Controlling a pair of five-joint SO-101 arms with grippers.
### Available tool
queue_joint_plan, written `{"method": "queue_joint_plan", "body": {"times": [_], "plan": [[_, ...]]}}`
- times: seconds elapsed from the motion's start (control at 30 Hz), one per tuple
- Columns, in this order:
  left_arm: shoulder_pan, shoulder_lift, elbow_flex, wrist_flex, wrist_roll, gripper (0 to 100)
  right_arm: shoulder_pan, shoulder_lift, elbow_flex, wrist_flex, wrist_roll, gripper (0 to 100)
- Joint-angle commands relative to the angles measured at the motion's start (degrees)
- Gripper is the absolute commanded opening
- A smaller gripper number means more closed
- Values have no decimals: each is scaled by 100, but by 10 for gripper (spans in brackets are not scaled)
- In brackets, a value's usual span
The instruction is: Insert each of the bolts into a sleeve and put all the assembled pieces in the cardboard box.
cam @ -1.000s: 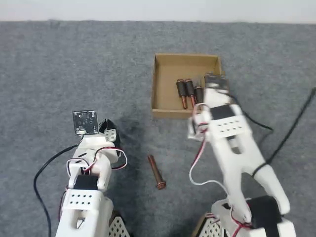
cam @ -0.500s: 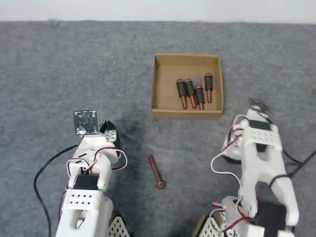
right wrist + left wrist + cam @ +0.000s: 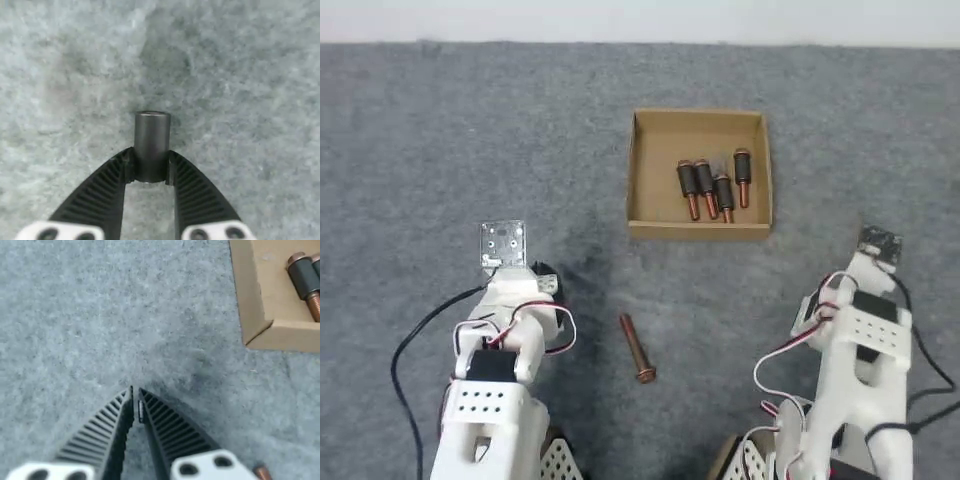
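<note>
Open mat (image 3: 470,130) stretches left of the box (image 3: 695,231) and along its near wall. Between the arms lies one bolt (image 3: 635,347), with bare mat on both sides of it. The box's walls bar a low sideways entry. From above, its left half offers bare floor, while four pieces (image 3: 710,187) crowd the right half (lying side by side). The left gripper (image 3: 135,400), jaws together, has bare mat ahead up to the box's corner. The right gripper (image 3: 150,172), clamping a sleeve (image 3: 151,142) that juts past its tips, hangs over mat.
</note>
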Motion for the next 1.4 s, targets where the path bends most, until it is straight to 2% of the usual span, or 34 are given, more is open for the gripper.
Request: {"method": "queue_joint_plan", "body": {"times": [0.0, 0.1, 0.23, 0.43, 0.67, 0.87, 1.07, 1.13, 1.27, 1.37], "plan": [[44, 1046, -901, 44, -26, 11, -163, -127, 79, -365, 264, 6], [9, 2778, -1903, 281, -26, 11, -171, -13, 132, -514, 290, 6], [-18, 4958, -3679, 1319, -70, 12, -171, 13, 132, -532, 290, 6], [-18, 6426, -5490, 2813, -79, 12, -171, 22, 141, -620, 290, 6], [202, 6233, -6712, 4475, -97, 12, -171, 22, 141, -646, 290, 6], [914, 5521, -7363, 6101, -738, 12, -171, 22, 141, -646, 290, 6], [1749, 5073, -7345, 6576, -897, 13, -171, 22, 141, -646, 290, 6], [1925, 5029, -7345, 6549, -1521, 13, -171, 22, 141, -646, 290, 6], [2171, 4985, -7134, 6514, -3297, 13, -154, 22, 141, -646, 299, 6], [2259, 4976, -6563, 6242, -3701, 13, -154, 22, 141, -646, 299, 6]]}}
